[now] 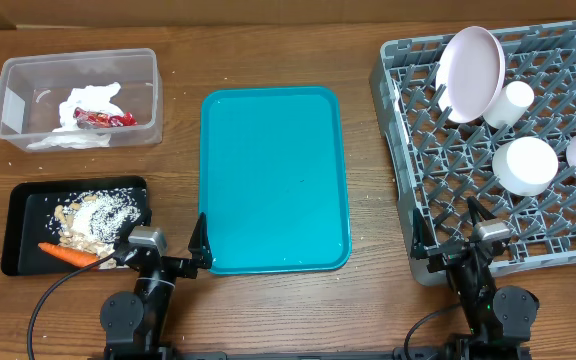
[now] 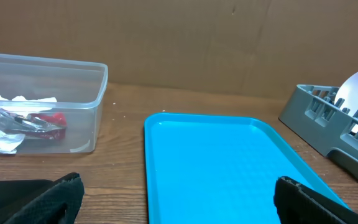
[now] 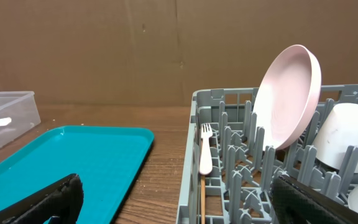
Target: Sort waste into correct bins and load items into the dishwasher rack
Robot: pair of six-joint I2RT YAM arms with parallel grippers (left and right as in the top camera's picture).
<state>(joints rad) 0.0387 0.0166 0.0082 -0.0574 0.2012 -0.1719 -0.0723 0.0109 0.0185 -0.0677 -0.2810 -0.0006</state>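
The clear tub [image 1: 8, 80] at the back left holds white napkins [image 1: 83, 105] and a red wrapper [image 1: 105, 119]. An orange carrot [image 1: 66, 254], rice [image 1: 103, 210] and nut scraps [image 1: 76, 235] lie in the black tray [image 1: 23, 250]. In the grey rack [image 1: 438, 200] on the right stand a plate [image 1: 471, 72], a cup [image 1: 511, 103] and two bowls [image 1: 525, 165]. A fork [image 3: 206, 152] and a wooden stick [image 3: 202, 202] lean inside its left wall. My left gripper [image 1: 160, 250] is open at the teal tray's front left corner. Open too, my right gripper [image 1: 451, 235] hangs over the rack's front left corner.
The flat teal tray [image 1: 273, 180] lies in the middle of the table with nothing on it. A brown cardboard wall [image 2: 179, 37] closes off the back. A few crumbs dot the wood between the teal tray and the rack.
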